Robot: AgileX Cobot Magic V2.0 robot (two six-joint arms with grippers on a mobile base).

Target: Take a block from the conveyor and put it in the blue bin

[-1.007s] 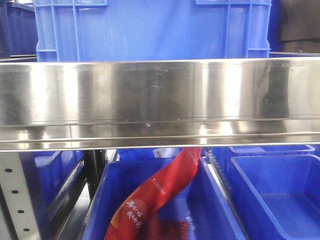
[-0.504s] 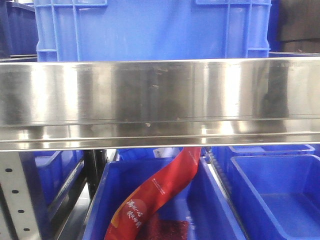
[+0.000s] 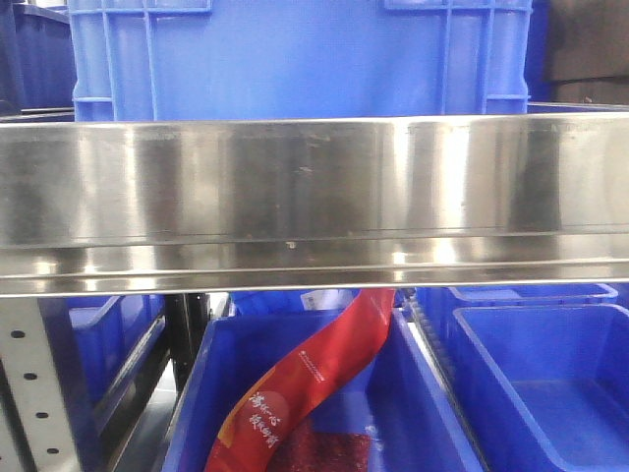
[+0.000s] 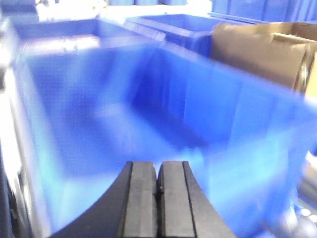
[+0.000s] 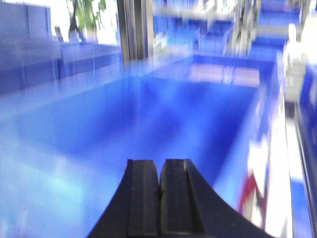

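No block and no conveyor belt show in any view. My left gripper (image 4: 159, 171) is shut, its two dark pads pressed together with nothing between them, and it hangs over the blurred open blue bin (image 4: 237, 124) that fills the left wrist view. My right gripper (image 5: 159, 168) is also shut and empty, in front of another blurred blue bin (image 5: 148, 109). Neither gripper appears in the front view, where a tall blue bin (image 3: 295, 59) stands behind a wide steel rail (image 3: 314, 197).
A brown cardboard box (image 4: 262, 49) stands at the back right of the left wrist view, with more blue bins (image 4: 168, 25) behind. Below the rail, a lower blue bin (image 3: 423, 393) holds a red packet (image 3: 314, 379); another bin (image 3: 550, 383) sits to its right.
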